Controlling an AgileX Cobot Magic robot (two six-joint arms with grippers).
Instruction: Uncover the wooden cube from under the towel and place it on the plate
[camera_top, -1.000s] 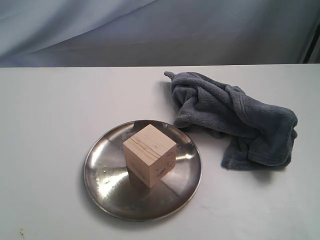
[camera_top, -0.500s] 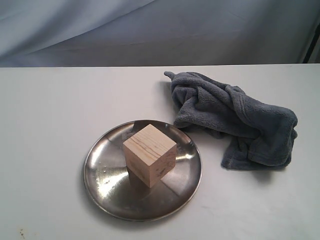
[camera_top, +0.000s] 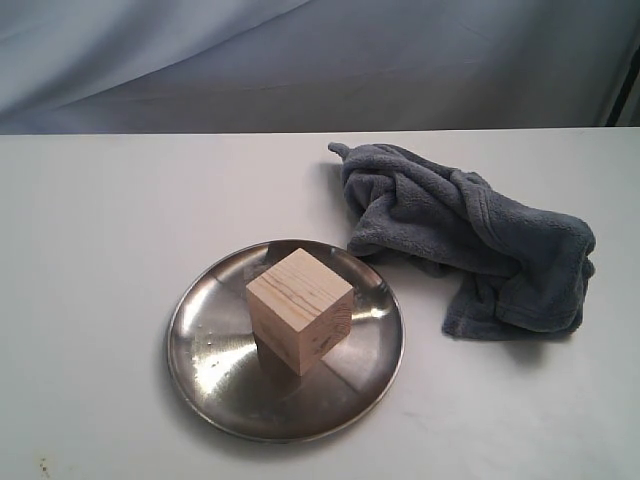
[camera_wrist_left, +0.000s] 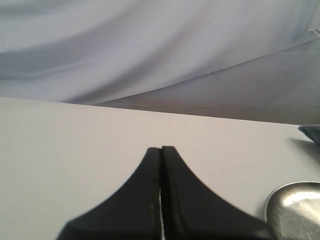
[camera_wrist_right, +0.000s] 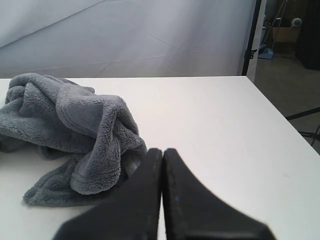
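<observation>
Looks like you're basically done: the pale grain-lined wooden cube (camera_top: 299, 310) sits on the round shiny steel plate (camera_top: 215, 365), the crumpled blue-grey fleece towel (camera_top: 470, 235) lies at its 2 o'clock on the white desk (camera_top: 100, 220), and your left pincer (camera_wrist_left: 161, 150) and right pincer (camera_wrist_right: 162, 152) are both pinched closed on nothing.

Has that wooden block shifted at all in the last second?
No. The wooden block sits in the same spot on the plate, just as far from the towel.
</observation>
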